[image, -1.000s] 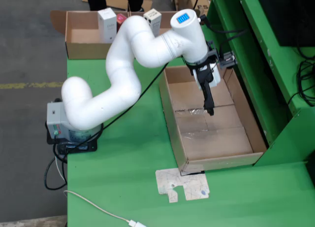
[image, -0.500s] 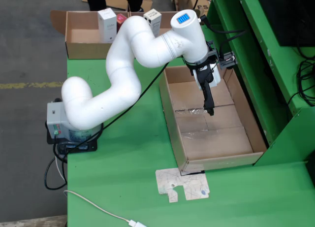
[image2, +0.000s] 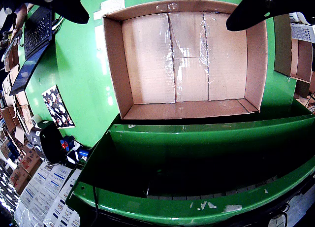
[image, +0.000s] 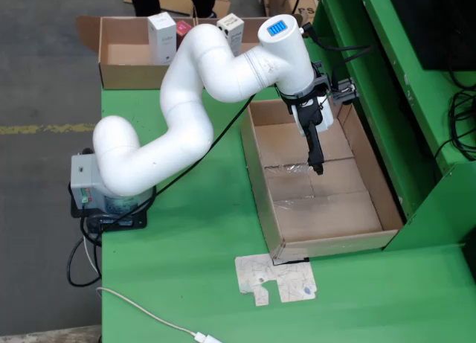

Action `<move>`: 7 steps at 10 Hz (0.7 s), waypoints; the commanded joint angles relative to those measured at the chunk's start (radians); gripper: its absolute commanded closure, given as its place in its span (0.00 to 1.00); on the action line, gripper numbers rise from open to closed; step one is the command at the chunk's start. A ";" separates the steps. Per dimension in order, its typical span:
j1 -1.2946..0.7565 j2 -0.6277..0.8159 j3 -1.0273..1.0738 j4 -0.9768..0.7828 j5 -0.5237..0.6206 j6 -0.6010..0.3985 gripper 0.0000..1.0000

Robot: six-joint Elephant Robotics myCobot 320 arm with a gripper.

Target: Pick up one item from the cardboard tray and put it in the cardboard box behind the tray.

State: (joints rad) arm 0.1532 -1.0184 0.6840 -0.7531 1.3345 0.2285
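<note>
A large open cardboard box [image: 297, 209] lies on the green table with nothing in it. It fills the top of the wrist view [image2: 147, 59], its taped floor bare. My gripper [image: 317, 164] hangs over the far half of this box, pointing down. In the wrist view its two black fingers [image2: 54, 3] stand wide apart over the box, and the gripper [image2: 157, 8] is open and empty. A smaller cardboard box [image: 123, 64] at the table's far left holds two upright white cartons [image: 161, 36] and a pink item [image: 183, 32].
A green frame [image: 387, 97] rises close along the right of the large box, seen as a green rail [image2: 206, 133] in the wrist view. A flat cardboard scrap [image: 275, 277] lies in front. The arm base [image: 97, 190] and a white cable [image: 149, 313] are at the left.
</note>
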 commanded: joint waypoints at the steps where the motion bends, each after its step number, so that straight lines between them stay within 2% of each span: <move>1: -0.007 0.041 0.017 0.013 -0.007 -0.005 0.00; 4: -0.056 -0.022 0.225 -0.127 -0.003 -0.067 0.00; 7: -0.045 -0.025 0.256 -0.153 -0.012 -0.061 0.00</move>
State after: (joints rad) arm 0.1026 -1.0629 0.8713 -0.8943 1.3360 0.1625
